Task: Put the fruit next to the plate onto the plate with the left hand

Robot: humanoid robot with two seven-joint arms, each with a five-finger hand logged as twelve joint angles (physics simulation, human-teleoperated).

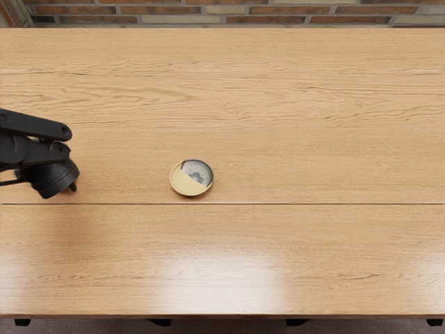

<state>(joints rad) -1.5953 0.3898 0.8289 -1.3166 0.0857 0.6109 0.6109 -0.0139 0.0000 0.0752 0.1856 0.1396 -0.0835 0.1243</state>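
Note:
A small round plate (191, 177) with a gold rim and a cream and grey-blue face lies flat near the middle of the wooden table (292, 104). My left hand (50, 175), black, comes in from the left edge and hangs low over the table, well to the left of the plate and apart from it. No fruit shows anywhere on the table or on the plate; whatever lies under the hand is hidden. The right arm does not appear.
A brick wall (222, 10) runs behind the table's far edge. A seam (278, 204) crosses the tabletop just in front of the plate. The table's front edge lies near the bottom of the view.

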